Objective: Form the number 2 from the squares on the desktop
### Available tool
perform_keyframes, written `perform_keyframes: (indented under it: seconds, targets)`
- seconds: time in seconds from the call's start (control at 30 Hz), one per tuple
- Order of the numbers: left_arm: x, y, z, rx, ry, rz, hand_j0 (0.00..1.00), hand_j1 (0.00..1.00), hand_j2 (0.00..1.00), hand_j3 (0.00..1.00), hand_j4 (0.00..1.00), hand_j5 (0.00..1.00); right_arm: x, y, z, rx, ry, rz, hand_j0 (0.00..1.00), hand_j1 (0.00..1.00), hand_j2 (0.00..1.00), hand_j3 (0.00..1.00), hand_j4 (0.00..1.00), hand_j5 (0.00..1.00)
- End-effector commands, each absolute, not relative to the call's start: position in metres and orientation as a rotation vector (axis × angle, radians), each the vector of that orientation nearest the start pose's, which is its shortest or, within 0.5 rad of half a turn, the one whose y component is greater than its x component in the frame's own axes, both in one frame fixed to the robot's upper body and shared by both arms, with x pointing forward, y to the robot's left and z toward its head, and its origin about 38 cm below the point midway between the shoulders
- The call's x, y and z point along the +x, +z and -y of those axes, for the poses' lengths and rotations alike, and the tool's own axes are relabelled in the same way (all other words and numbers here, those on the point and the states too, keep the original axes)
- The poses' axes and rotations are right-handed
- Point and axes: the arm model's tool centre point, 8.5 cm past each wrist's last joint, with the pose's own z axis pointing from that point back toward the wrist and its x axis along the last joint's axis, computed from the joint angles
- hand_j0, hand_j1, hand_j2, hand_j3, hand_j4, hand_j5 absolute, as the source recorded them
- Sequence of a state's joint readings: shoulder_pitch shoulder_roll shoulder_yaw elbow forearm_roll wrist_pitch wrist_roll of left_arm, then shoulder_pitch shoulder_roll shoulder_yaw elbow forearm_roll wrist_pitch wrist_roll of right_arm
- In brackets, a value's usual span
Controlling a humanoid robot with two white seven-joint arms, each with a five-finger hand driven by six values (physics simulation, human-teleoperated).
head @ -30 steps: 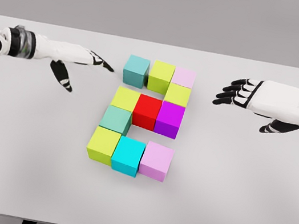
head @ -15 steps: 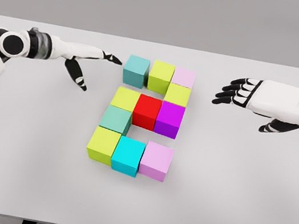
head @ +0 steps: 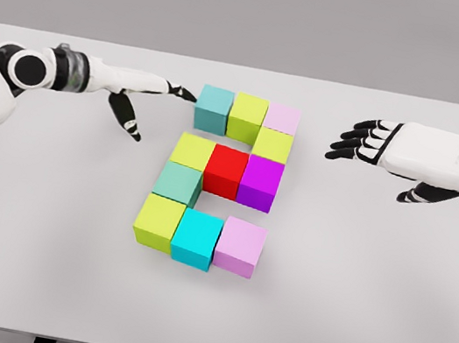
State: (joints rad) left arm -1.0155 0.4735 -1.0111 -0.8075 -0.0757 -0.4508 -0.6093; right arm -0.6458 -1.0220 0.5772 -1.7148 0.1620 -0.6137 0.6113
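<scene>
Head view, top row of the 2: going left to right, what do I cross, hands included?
Left hand → teal cube → lime cube → pink cube → right hand.

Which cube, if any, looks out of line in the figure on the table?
Nothing stands out strongly. The cubes form a tidy 2. Only the teal cube on the left side sits slightly turned against its neighbours. The left hand reaches the top-left teal cube.

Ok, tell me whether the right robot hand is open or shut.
Open. The right robot hand hovers above the table with fingers spread, holding nothing, well apart from the pink cube.
</scene>
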Motion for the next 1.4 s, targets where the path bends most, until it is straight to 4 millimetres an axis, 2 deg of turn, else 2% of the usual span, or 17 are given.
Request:
perform_keyframes:
  seconds: [0.0,0.23,0.33,0.47,0.67,0.83,1.37]
  targets:
    - [0.536,0.171,-0.237,0.098,-1.794,1.216,1.0,1.0,1.0,1.0,1.0,1.0,0.385,0.289,0.302,0.435,-2.936,-2.01,1.0,1.0,1.0,1.0,1.0,1.0]
    - [0.537,0.174,-0.238,0.105,-1.792,1.218,1.0,1.0,1.0,1.0,1.0,1.0,0.385,0.289,0.302,0.435,-2.936,-2.01,1.0,1.0,1.0,1.0,1.0,1.0]
    - [0.541,0.184,-0.246,0.132,-1.785,1.225,1.0,1.0,1.0,1.0,1.0,1.0,0.385,0.289,0.302,0.435,-2.936,-2.01,1.0,1.0,1.0,1.0,1.0,1.0]
    - [0.545,0.186,-0.251,0.153,-1.757,1.203,1.0,1.0,1.0,1.0,1.0,1.0,0.385,0.29,0.303,0.439,-2.939,-2.007,1.0,1.0,1.0,1.0,1.0,1.0]
    - [0.547,0.184,-0.241,0.149,-1.746,1.196,1.0,1.0,1.0,1.0,1.0,1.0,0.384,0.29,0.303,0.438,-2.941,-2.003,1.0,1.0,1.0,1.0,1.0,1.0]
    - [0.55,0.185,-0.222,0.159,-1.763,1.183,1.0,1.0,1.0,1.0,1.0,1.0,0.384,0.29,0.302,0.436,-2.939,-2.002,1.0,1.0,1.0,1.0,1.0,1.0]
    - [0.548,0.193,-0.206,0.149,-1.797,1.217,1.0,1.0,1.0,1.0,1.0,1.0,0.384,0.29,0.302,0.436,-2.939,-2.002,1.0,1.0,1.0,1.0,1.0,1.0]
